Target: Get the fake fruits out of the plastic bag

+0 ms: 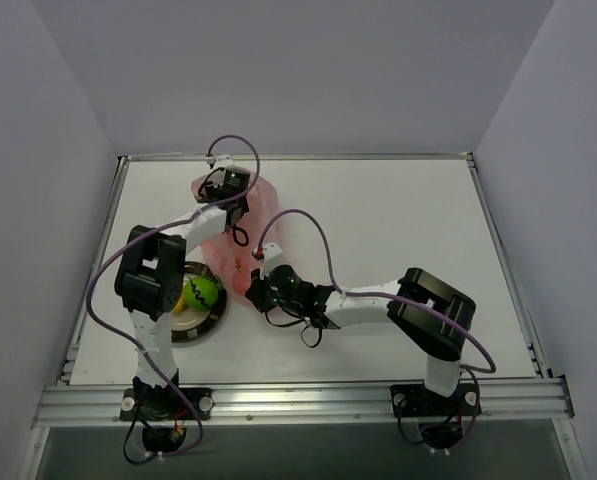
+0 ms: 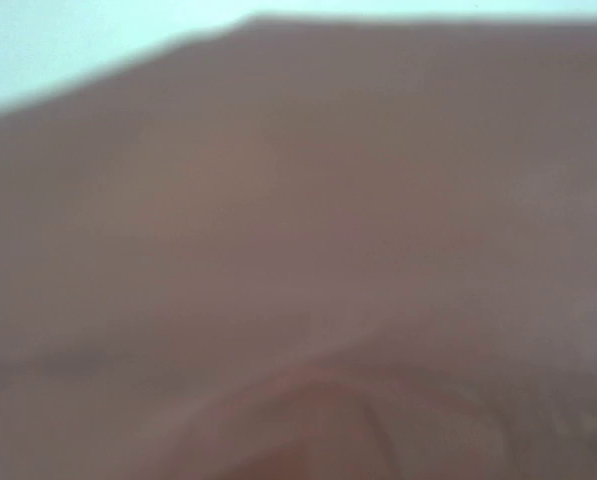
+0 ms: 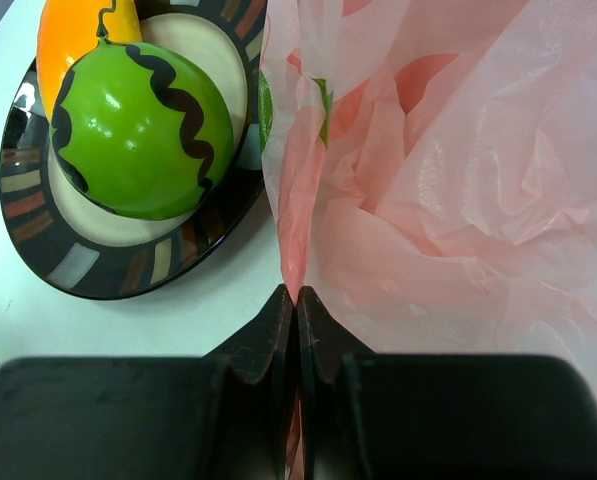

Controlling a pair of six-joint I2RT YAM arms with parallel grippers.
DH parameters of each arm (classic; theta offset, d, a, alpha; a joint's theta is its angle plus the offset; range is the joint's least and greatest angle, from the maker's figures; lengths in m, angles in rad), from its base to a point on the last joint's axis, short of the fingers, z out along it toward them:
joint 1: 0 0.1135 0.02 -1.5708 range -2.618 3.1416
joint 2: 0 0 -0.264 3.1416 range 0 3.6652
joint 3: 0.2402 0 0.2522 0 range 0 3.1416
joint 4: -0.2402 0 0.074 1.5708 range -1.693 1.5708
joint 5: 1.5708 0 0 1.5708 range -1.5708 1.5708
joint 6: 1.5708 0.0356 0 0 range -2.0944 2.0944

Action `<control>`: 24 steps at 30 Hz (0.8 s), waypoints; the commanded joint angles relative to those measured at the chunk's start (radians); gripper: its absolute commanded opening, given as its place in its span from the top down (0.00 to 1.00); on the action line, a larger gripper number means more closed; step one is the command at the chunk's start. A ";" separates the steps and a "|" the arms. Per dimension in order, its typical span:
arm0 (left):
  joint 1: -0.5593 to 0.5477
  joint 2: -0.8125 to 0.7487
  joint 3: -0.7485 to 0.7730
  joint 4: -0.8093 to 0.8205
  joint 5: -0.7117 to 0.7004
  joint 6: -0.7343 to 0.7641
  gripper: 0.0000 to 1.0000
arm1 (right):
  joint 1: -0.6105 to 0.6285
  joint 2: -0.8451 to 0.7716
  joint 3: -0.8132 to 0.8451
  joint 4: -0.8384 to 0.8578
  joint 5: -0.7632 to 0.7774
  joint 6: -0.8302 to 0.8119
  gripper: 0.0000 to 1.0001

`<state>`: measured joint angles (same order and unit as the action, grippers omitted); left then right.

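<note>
Now, the green fruit (image 3: pixel 138 130) and the orange fruit (image 3: pixel 78 35) sit on the plate (image 3: pixel 78 270), just beside the bag (image 3: pixel 428 200), which lies on the table (image 1: pixel 398 230). Your right gripper (image 3: pixel 296 300) is pinched tight on the bag's near edge. Your left gripper (image 1: pixel 226 188) is at the bag's far end; its camera sees only a pink blur, so you cannot tell if it is wide or narrow.

A: Surface?
B: White table (image 1: pixel 398 220), metal rails along its edges.
A: Directly on it?
B: Near left, a round dark-rimmed striped plate (image 1: pixel 203 327). Just beside it on the right, the crumpled pink plastic bag (image 1: pixel 262 205), stretching toward the far edge.
</note>
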<state>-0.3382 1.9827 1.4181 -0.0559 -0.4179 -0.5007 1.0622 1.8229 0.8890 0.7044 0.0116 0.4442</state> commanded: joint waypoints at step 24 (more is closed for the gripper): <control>0.053 0.079 0.163 -0.041 0.039 0.010 0.57 | 0.010 -0.017 0.011 0.020 0.044 -0.016 1.00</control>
<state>-0.3046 2.0560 1.5074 -0.0662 -0.3573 -0.5236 1.0641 1.8244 0.8890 0.7033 0.0288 0.4412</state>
